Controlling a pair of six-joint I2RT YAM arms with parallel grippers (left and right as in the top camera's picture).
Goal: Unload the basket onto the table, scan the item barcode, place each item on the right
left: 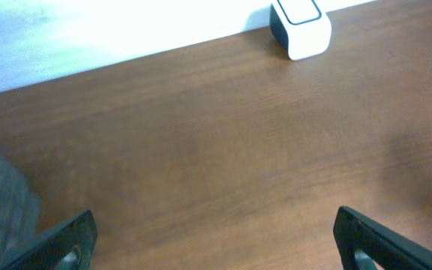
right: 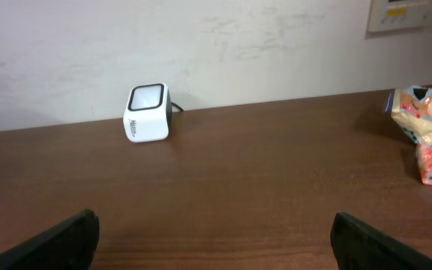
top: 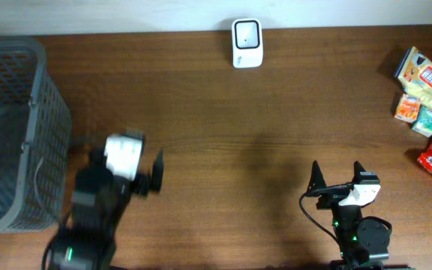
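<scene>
At the left edge of the table [top: 223,112] stands a dark mesh basket [top: 21,135], and the left hand [left: 214,238] hangs just beside it with its fingers spread wide and nothing between them; a careless swing from there could catch the basket's wall. Further along, the small white scanner [top: 246,43] sits at the far edge against the wall, well apart from both arms, and it looks light enough that an item brought in too low could knock it askew. The right hand [top: 337,174] is near the front edge, likewise spread and empty. The items to scan, a cluster of snack packets [top: 426,97], lie at the far right, touching one another, so a grasp there may pinch two at once or push one off the table's edge. No barcode can be made out, so a packet may well reach the scanner facing the wrong way.
</scene>
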